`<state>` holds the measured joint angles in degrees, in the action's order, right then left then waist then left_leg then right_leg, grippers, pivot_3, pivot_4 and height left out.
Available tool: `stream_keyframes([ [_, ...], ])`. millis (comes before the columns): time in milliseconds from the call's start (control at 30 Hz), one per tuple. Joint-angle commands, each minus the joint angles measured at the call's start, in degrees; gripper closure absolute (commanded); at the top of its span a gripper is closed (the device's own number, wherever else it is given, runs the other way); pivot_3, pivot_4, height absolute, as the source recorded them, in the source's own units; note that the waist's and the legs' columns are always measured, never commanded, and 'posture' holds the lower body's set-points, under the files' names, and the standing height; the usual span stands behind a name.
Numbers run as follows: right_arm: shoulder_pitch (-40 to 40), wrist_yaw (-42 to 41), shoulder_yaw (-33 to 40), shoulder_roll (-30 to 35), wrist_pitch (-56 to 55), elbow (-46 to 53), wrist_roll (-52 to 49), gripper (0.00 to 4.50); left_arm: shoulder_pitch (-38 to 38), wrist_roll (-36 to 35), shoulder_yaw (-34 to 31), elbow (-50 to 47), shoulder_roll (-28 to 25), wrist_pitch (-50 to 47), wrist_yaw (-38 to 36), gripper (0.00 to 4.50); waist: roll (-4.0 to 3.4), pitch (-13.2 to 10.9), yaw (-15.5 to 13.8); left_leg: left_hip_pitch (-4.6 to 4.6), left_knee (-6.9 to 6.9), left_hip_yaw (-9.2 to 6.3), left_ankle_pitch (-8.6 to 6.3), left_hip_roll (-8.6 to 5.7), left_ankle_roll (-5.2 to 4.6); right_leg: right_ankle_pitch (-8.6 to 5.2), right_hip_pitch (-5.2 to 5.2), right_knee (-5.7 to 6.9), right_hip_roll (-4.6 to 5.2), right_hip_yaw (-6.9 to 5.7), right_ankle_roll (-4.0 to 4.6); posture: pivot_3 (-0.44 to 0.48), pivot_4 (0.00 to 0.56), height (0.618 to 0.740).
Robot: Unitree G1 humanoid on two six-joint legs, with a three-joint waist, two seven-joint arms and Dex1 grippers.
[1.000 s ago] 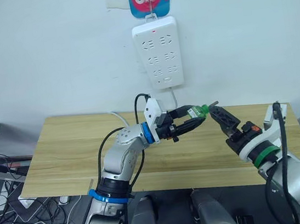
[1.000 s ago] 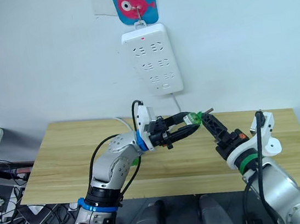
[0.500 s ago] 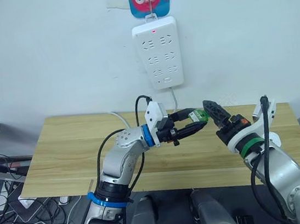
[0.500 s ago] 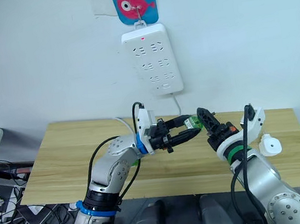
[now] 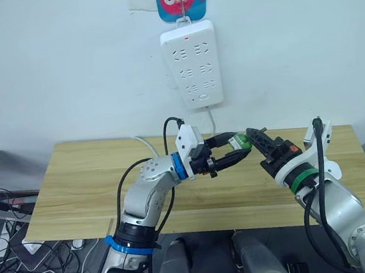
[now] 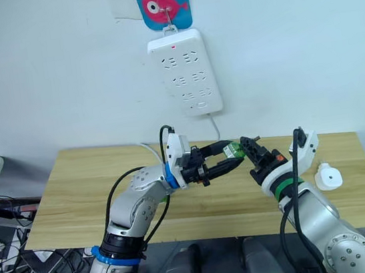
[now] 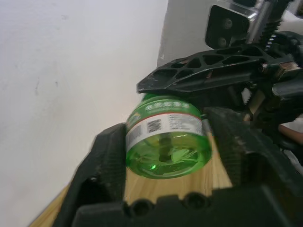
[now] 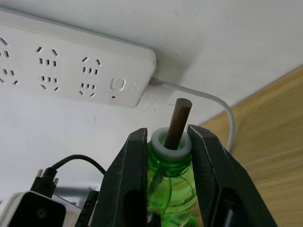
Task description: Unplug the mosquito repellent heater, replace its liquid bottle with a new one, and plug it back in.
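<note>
Green liquid bottle, its dark wick bare, hangs in mid-air above the wooden table, pinched at both ends: the left gripper clamps its round body while the right gripper presses its fingers against the white neck collar. With two holds on one small bottle, the handover looks cleanest if one gripper loosens only once the other's hold is firm, and the wick is best kept clear of the fingers. Through the translucent wall the wick runs down inside; how much liquid is in it cannot be told. On the table near the robot's right side lies the white mosquito repellent heater, unplugged, well apart from the wall-hung power strip.
</note>
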<state>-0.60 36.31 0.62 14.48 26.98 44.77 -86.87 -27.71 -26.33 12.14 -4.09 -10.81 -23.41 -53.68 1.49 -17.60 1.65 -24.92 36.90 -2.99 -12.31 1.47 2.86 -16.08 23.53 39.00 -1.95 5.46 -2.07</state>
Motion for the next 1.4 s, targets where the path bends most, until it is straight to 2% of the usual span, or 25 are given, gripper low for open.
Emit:
stream_keyframes([
  [33,1.07,-0.8,1.61,1.88,-0.81,1.72,-1.14,3.63,-0.46,0.62,0.98,-2.47,-1.53,1.53,-1.98,0.32,0.0,0.0,0.0,0.0,0.0,0.01,0.0,0.0,0.0,0.0,0.0,0.0,0.0,0.01,0.0,0.068,0.292,0.74],
  [67,1.34,-0.84,2.26,2.74,-0.77,1.53,-1.02,3.63,-0.7,1.39,1.29,-2.27,-2.53,2.37,-2.86,0.06,0.0,0.0,-0.01,0.01,0.0,0.02,0.0,0.0,0.0,0.0,0.0,0.0,0.0,0.01,0.0,0.073,0.294,0.74],
  [200,2.08,-0.95,4.99,6.76,-0.16,0.1,2.57,3.63,-1.78,2.53,1.41,-1.75,-5.33,2.2,-3.63,0.0,0.0,0.0,-0.06,0.01,0.0,0.0,0.0,0.02,0.0,0.0,0.0,0.02,-0.01,0.0,0.0,0.079,0.301,0.74],
  [300,2.44,-3.04,5.52,12.88,2.38,-2.55,13.64,3.63,-2.18,3.99,2.19,-2.09,-7.99,3.01,-5.28,0.0,0.0,-0.01,-0.12,0.0,0.01,0.04,0.0,-0.04,0.0,0.0,0.0,-0.01,0.0,0.02,0.0,0.091,0.306,0.74],
  [400,2.71,-7.65,1.99,17.21,2.7,-6.21,28.83,3.63,-1.23,5.59,3.07,-1.51,-9.47,6.67,-7.22,0.0,0.0,-0.01,-0.24,0.01,-0.04,0.08,0.0,-0.04,0.0,-0.01,0.03,-0.03,0.01,0.04,-0.01,0.098,0.311,0.74],
  [600,2.81,-16.67,-3.74,16.3,-7.69,-20.73,55.05,3.63,1.12,8.93,5.03,-0.5,-11.06,11.98,-9.3,0.0,0.0,-0.04,-0.45,0.01,-0.1,0.11,0.0,0.02,0.0,-0.02,0.12,-0.01,-0.01,0.05,0.03,0.113,0.324,0.74],
  [800,0.69,-24.04,-4.66,11.19,-21.8,-38.26,70.46,3.63,1.25,9.95,4.78,-0.57,-11.75,10.01,-7.98,0.0,-0.04,-0.2,-0.73,0.01,-0.06,0.17,0.0,-0.01,0.0,-0.02,0.11,-0.01,-0.01,0.1,0.02,0.134,0.344,0.74],
  [900,-0.64,-26.69,-4.19,9.32,-27.24,-43.97,75.51,3.63,1.44,9.88,4.61,-0.97,-12.14,9.07,-7.85,0.0,-0.13,-0.29,-0.73,0.01,-0.05,0.19,0.0,0.0,-0.01,-0.02,0.11,0.0,-0.01,0.11,0.03,0.142,0.349,0.74],
  [1033,-3.3,-29.72,-2.16,5.8,-32.3,-51.21,77.19,3.63,1.86,9.55,4.32,-1.28,-12.96,7.87,-8.15,0.0,-0.24,-0.54,-0.78,0.04,-0.06,0.16,0.0,0.03,-0.01,-0.02,0.1,0.03,-0.03,0.09,0.03,0.147,0.357,0.74],
  [1400,-5.92,-33.42,0.78,0.54,-35.33,-56.23,80.57,3.63,0.66,9.8,3.86,-0.33,-13.13,5.48,-6.47,0.0,-0.34,-0.7,-1.64,0.03,-0.07,0.13,0.0,0.0,0.0,-0.01,0.1,0.04,-0.01,0.08,0.04,0.153,0.355,0.74],
])
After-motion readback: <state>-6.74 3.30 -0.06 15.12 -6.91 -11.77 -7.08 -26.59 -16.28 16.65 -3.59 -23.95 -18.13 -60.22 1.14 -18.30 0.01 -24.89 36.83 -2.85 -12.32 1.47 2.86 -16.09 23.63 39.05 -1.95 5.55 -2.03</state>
